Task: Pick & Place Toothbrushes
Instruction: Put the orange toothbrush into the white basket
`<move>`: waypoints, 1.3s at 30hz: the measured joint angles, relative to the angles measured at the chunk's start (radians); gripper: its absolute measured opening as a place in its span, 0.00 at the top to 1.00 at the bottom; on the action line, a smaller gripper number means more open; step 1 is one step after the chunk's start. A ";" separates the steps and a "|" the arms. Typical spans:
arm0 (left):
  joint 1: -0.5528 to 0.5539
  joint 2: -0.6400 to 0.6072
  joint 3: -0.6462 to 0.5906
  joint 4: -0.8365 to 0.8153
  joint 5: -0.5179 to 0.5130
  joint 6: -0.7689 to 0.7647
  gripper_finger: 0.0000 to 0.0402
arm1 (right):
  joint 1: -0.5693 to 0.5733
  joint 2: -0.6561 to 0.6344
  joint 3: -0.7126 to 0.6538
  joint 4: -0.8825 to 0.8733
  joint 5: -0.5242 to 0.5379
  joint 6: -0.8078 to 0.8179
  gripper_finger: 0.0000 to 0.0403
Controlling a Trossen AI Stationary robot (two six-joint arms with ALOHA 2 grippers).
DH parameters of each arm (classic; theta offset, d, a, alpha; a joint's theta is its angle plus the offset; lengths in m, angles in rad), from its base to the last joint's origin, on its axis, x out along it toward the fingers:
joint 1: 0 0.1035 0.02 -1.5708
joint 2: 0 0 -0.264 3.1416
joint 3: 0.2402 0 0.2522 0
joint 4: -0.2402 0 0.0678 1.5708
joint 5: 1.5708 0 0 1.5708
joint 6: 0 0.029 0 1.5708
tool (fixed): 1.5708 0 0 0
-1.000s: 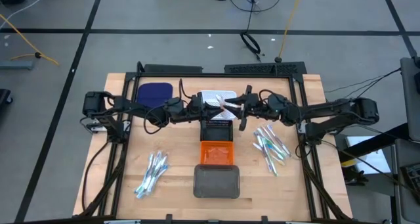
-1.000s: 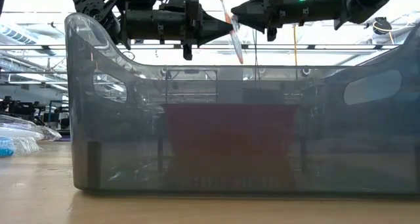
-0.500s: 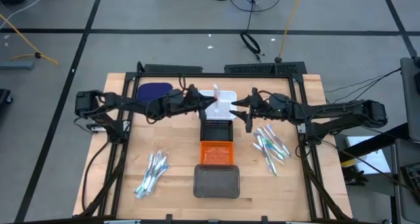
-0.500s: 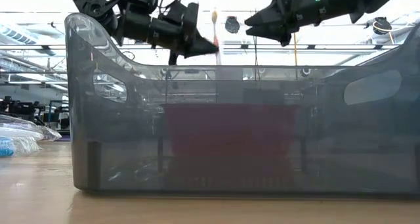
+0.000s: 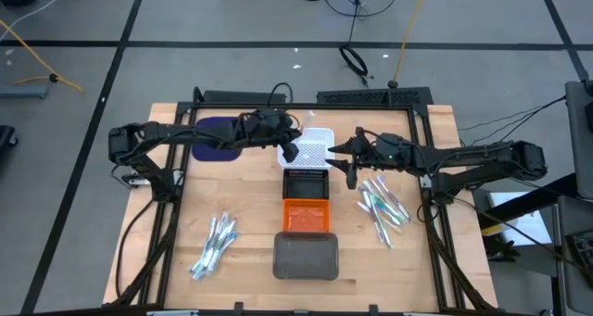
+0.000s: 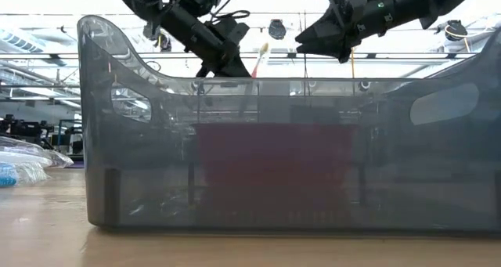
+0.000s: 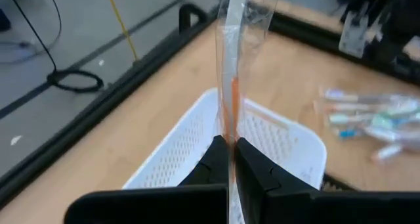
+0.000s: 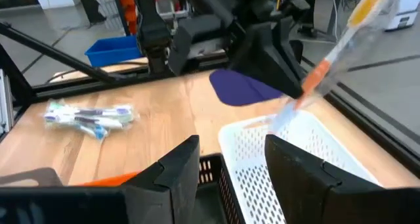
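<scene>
My left gripper (image 5: 293, 150) hangs over the white tray (image 5: 320, 142), shut on a toothbrush (image 7: 233, 73) in a clear wrapper with an orange stretch on its shaft. The same toothbrush (image 8: 331, 50) shows in the right wrist view, its head up. My right gripper (image 5: 346, 153) stands open and empty just right of the white tray, its fingers (image 8: 172, 171) pointing at the left gripper (image 8: 289, 73). Two piles of wrapped toothbrushes lie flat on the table, one at the near left (image 5: 215, 245) and one at the right (image 5: 382, 205). My left gripper pinches the toothbrush's shaft (image 7: 230, 135) between its two fingers, just below the orange stretch. The fingers slant down from the table's left and lie across the shaft. The toothbrush stands steeply, head (image 6: 264, 50) up, lifted clear above the white tray, and a short clear end (image 8: 285, 115) sticks out below the fingers.
A row of trays runs toward the near edge: white, black (image 5: 308, 181), orange (image 5: 308, 216), grey (image 5: 306, 258). A dark blue pad (image 5: 217, 131) lies at the far left. A black frame (image 5: 306, 98) borders the table.
Both grippers were at the toothbrush a second ago. My right gripper has come away from it and drawn back toward the table's right edge. My left gripper has kept it, swung toward the far edge over the white tray and tipped its fingers down. The toothbrush now hangs lower.
</scene>
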 joint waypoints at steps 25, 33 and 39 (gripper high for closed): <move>-0.003 0.136 0.025 -0.094 0.061 -0.056 1.00 | 0.063 0.000 0.000 -0.020 0.002 -0.004 0.59; -0.002 0.156 0.025 -0.096 0.053 -0.035 0.93 | 0.062 0.000 0.000 -0.022 0.002 -0.004 0.59; -0.003 0.156 0.025 -0.096 0.051 -0.028 0.84 | 0.062 0.000 0.000 -0.022 0.002 -0.004 0.59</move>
